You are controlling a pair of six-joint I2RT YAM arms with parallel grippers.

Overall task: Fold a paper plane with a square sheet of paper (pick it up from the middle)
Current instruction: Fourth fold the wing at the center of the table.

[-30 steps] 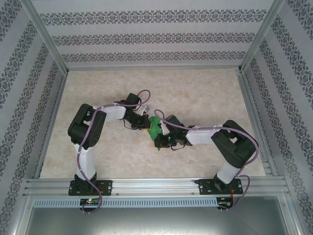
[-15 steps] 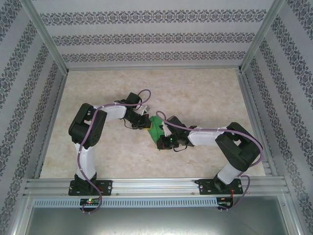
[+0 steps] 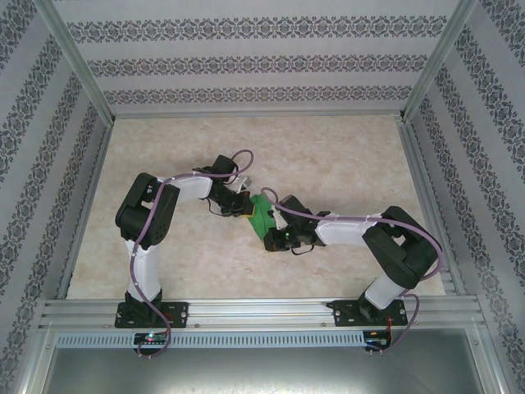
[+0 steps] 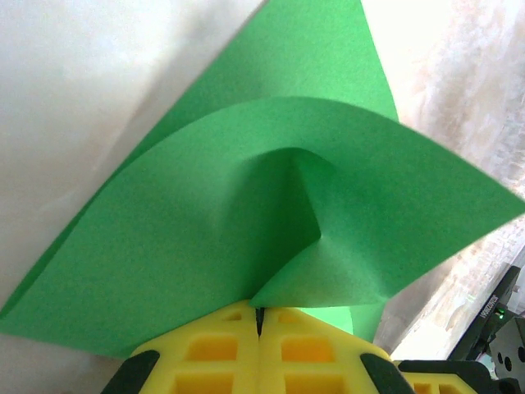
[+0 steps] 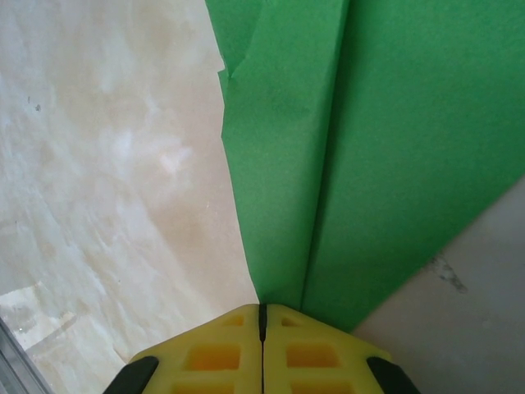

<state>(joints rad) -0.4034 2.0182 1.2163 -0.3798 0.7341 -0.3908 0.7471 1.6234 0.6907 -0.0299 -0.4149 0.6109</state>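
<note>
**Square sheet of paper pinched from both sides, mid-fold**

Square sheet of paper, bright green and already partly folded, lies on the middle of the table between the two arms. Left gripper is clamped onto one edge, its yellow jaws meeting with the sheet nipped between them; ahead of it a flap bows upward and puckers into a soft cone. Right gripper is likewise closed onto the sheet, biting at the foot of a straight lengthwise fold where two layers overlap.

The step in hand appears to be setting a crease. Done well, it calls for the left pinch to hold still while the right runs along the fold so the thin sheet neither tears nor slips, for the edges to be lined up before any pressing, and for the bowed flap to be laid flat rather than crushed.

Small white lettering runs along a black housing in the left wrist view; it is too small to read. No other writing shows
</note>
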